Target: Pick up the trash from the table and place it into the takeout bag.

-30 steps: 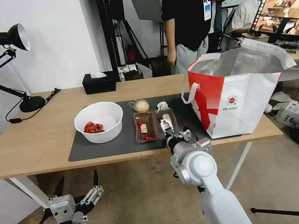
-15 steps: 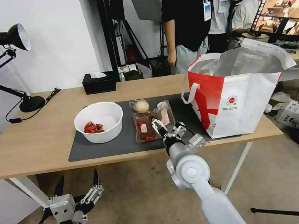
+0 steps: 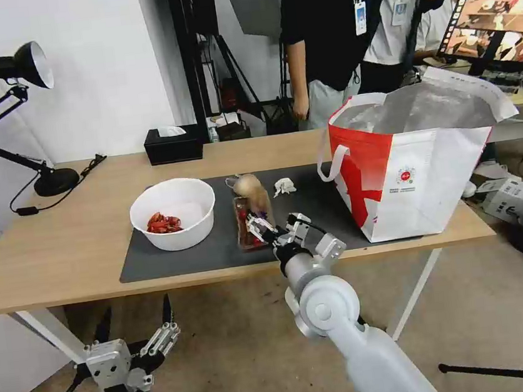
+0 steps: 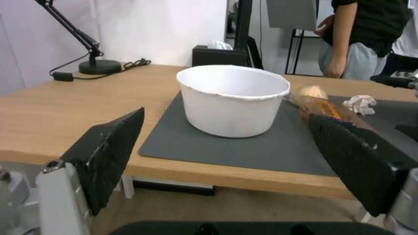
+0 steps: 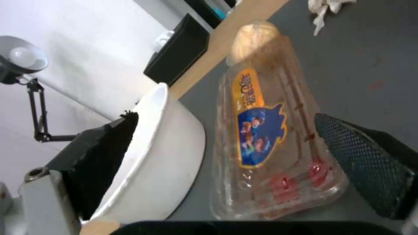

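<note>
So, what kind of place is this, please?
Probably a lab or studio set up as an office: a wooden desk with a desk lamp, tripod stands behind, and a monitor at a nearby workstation.

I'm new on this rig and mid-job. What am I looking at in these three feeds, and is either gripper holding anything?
The wide picture is from the robot's head camera, and the other two are from cameras on its wrists. The robot has two arms.

The left gripper is held open in front of the table edge, facing the white bowl.

The right gripper is over the grey mat. Its fingers are spread either side of the clear tray, which is tilted, and are not closed on it.

A wrapped beige ball and a crumpled tissue also lie on the mat. The takeout bag stands open at the right.

Neither gripper is holding anything.
</note>
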You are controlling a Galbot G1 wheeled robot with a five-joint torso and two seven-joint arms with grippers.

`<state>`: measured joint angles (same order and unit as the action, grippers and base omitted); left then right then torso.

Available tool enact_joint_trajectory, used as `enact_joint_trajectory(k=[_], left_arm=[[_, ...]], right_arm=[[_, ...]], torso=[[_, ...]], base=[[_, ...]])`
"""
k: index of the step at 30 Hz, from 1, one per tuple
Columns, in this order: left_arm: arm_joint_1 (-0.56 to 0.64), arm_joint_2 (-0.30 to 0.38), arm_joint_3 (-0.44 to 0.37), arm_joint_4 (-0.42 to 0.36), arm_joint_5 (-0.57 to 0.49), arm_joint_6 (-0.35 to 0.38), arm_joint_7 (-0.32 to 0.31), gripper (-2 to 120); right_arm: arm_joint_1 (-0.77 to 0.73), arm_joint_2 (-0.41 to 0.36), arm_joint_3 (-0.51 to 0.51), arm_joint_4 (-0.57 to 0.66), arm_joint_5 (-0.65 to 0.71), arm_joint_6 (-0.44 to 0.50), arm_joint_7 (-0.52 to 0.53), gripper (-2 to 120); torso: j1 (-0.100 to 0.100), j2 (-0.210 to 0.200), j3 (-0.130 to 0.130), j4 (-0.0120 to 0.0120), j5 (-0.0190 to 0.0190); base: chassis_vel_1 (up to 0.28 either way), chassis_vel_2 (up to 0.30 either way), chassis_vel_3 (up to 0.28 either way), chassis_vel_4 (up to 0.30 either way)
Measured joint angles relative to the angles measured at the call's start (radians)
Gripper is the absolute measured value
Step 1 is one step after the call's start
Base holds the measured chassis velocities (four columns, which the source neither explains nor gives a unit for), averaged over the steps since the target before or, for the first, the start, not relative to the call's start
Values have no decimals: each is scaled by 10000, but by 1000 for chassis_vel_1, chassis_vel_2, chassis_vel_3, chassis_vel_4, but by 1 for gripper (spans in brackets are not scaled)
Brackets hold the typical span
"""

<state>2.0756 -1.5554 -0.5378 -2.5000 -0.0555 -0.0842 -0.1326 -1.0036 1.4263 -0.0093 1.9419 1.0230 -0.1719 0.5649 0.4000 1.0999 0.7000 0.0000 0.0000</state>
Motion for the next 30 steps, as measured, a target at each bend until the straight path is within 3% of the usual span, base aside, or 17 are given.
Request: enact_joint_trajectory(k=[16, 25, 27, 30], left_arm=[[-106, 220, 11, 0, -391, 90, -4, 100], [-668, 920, 210, 1, -1723, 1190, -53, 100], [-1190, 1365, 313, 1, -2468, 1832, -313, 100], [-1635, 1713, 441, 1, -2803, 2148, -471, 100]], right_arm=[[-150, -1225, 378, 800, -612, -451, -350, 100], [710, -2445, 304, 537, -585, -523, -737, 97], [1216, -2949, 87, 353, -355, -535, -830, 86], [1615, -3321, -122, 216, -101, -549, -840, 77]], torso=[[0, 1, 0, -2, 1], [-1, 0, 0, -2, 2], [0, 0, 0, 0, -1], [0, 0, 1, -1, -2]], base=[[0, 0, 0, 0], [0, 0, 0, 0], [0, 0, 0, 0], [0, 0, 0, 0]])
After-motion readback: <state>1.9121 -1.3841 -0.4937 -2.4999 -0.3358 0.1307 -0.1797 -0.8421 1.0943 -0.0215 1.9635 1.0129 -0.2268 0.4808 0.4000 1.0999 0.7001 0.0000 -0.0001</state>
